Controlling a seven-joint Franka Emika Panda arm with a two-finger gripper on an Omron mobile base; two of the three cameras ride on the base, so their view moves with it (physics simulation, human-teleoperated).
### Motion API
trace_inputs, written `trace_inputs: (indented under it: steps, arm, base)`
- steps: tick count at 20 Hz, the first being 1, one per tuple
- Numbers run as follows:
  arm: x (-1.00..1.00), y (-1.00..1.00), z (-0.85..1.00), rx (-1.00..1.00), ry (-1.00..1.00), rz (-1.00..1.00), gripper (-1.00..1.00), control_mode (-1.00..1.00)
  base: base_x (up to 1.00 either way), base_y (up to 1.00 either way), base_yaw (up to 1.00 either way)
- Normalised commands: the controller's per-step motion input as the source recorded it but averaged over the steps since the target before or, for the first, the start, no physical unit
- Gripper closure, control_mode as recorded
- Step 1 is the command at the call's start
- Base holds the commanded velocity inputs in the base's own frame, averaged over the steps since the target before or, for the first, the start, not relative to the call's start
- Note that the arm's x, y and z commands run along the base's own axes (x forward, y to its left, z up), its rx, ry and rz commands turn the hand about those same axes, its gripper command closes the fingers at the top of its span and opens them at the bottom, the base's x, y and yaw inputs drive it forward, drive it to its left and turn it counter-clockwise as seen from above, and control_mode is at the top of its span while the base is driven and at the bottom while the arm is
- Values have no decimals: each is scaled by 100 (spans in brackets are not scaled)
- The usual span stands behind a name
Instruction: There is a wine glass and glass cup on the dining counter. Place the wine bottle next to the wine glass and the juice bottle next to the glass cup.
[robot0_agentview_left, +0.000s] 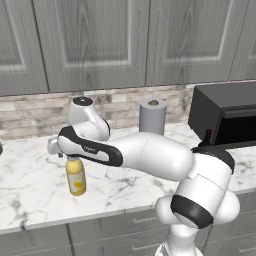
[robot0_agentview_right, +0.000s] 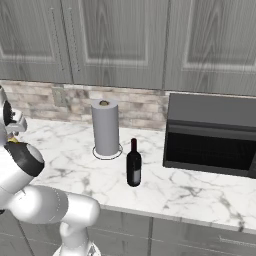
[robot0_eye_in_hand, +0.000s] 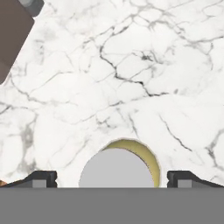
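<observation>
White and dark-jointed, my arm (robot0_agentview_left: 165, 160) fills the near ground of the left base view, bent over the marble worktop (robot0_agentview_left: 30, 185) and reaching left. Behind it run grey cabinet doors (robot0_agentview_left: 90, 40) above a band of brick tiles (robot0_agentview_left: 30, 112). At the far right of the worktop sits a black microwave (robot0_agentview_right: 212, 132), the largest thing on it. Left of the microwave, close to the tiles, a grey paper-towel roll (robot0_agentview_right: 105, 127) stands upright on its round base. Nearer the front edge, between the roll and the microwave, the wine bottle (robot0_agentview_right: 133, 164) stands upright, dark with a red patch on its neck, well apart from my hand. Smallest is the juice bottle (robot0_agentview_left: 76, 176), yellow with a pale label, upright toward the left of the worktop. My gripper (robot0_eye_in_hand: 112, 179) is directly over it: in the hand view the grey cap (robot0_eye_in_hand: 116, 168) lies between the two fingertips (robot0_eye_in_hand: 41, 178), with clear marble on either side, so the fingers are spread wide and not touching the bottle. A brown object (robot0_eye_in_hand: 13, 35) shows at that view's upper left corner; I cannot tell what it is.
</observation>
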Motion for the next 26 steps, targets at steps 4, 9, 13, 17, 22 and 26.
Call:
trace_inputs:
  steps: [4, 9, 13, 17, 22, 26]
  arm:
    - [3, 4, -7, -1, 0, 0, -100, -100]
    - [-6, -1, -4, -4, 0, 0, -100, -100]
    - [-12, -2, -1, -2, 0, 0, -100, -100]
    - [-13, -5, -1, 0, 0, 0, -100, -100]
    - [-6, -12, -5, 0, 0, 0, -100, -100]
    - [0, -16, -17, -3, 0, 0, -100, -100]
  base:
    - [0, 0, 0]
    - [0, 0, 0]
    - [0, 0, 0]
    - [0, 0, 0]
    - [0, 0, 0]
    - [0, 0, 0]
